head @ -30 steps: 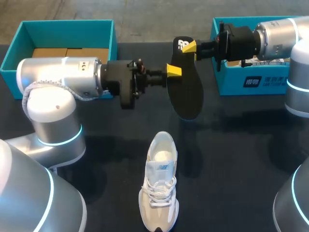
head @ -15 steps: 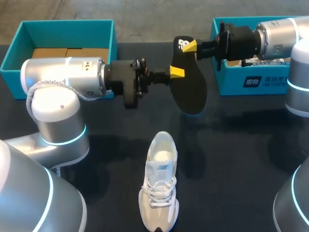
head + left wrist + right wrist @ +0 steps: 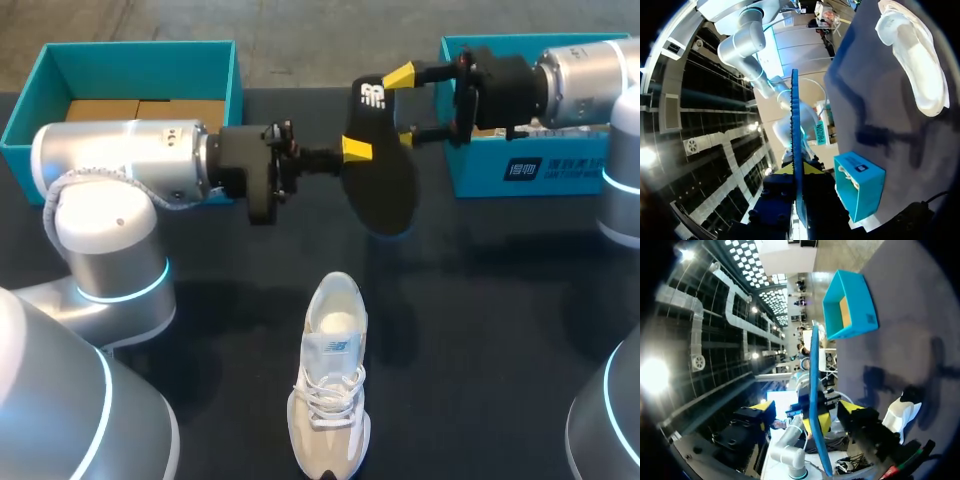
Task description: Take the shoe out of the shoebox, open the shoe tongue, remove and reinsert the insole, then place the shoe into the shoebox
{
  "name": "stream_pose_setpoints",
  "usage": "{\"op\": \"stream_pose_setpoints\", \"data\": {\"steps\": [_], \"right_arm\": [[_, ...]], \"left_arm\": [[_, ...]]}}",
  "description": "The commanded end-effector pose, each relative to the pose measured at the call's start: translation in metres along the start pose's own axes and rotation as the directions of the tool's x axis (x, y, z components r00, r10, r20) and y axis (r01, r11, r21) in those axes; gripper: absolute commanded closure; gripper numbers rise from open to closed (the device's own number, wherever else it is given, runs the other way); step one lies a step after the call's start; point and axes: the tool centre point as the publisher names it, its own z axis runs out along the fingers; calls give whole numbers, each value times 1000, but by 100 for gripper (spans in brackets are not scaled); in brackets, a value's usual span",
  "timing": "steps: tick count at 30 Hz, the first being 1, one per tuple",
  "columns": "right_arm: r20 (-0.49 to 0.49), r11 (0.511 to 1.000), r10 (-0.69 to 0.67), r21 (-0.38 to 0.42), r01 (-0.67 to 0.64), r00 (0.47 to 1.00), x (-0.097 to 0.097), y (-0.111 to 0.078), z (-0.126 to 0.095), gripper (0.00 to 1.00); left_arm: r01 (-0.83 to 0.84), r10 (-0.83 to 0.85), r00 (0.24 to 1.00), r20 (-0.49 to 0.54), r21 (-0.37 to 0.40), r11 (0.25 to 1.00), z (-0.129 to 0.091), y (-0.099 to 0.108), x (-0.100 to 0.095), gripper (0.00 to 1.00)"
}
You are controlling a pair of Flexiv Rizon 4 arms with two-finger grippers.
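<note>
The black insole (image 3: 385,190) is held roughly flat above the table, and my left gripper (image 3: 357,150) is shut on its side edge. My right gripper (image 3: 402,107) is open, one yellow fingertip on each side of the insole's heel end and both apart from it. The white shoe (image 3: 330,400) stands on the table near the front, toe toward me. In the left wrist view the insole (image 3: 795,145) runs edge-on out of my gripper (image 3: 799,170), with the shoe (image 3: 915,65) off to one side. In the right wrist view the insole (image 3: 814,385) shows edge-on between my spread fingers (image 3: 761,408).
A teal box (image 3: 140,65) with brown cardboard inside sits at the back left. A second teal box (image 3: 520,165) with white paper sits at the back right, under my right arm. Dark tabletop (image 3: 480,330) surrounds the shoe.
My right gripper has opened and let go of the insole's heel. The left gripper has kept its hold, and the insole has shifted slightly left.
</note>
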Motion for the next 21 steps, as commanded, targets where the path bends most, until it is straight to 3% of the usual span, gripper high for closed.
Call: {"op": "stream_pose_setpoints", "data": {"steps": [1, 9, 12, 16, 21], "right_arm": [[-4, 999, -9, -32, 9, 1000, -4, -27, -7, 0], [-4, 1000, -22, -19, 22, 1000, -14, -52, -1, 0], [-1, 999, -31, -15, 31, 1000, -17, -60, 3, 0], [-1, 999, -31, -15, 31, 1000, -17, -60, 3, 0], [-1, 999, -31, -15, 31, 1000, -17, -60, 3, 0]], "left_arm": [[15, -15, 1000, -9, -14, 1000, -24, -5, 2, 100], [75, -75, 997, -21, -11, 997, -45, -4, 13, 100], [138, -138, 990, 22, 28, 990, -50, -6, 14, 100], [200, -206, 977, 55, 86, 976, -55, -11, 12, 100], [188, -191, 981, 33, 84, 979, -57, -13, 11, 100]]}}
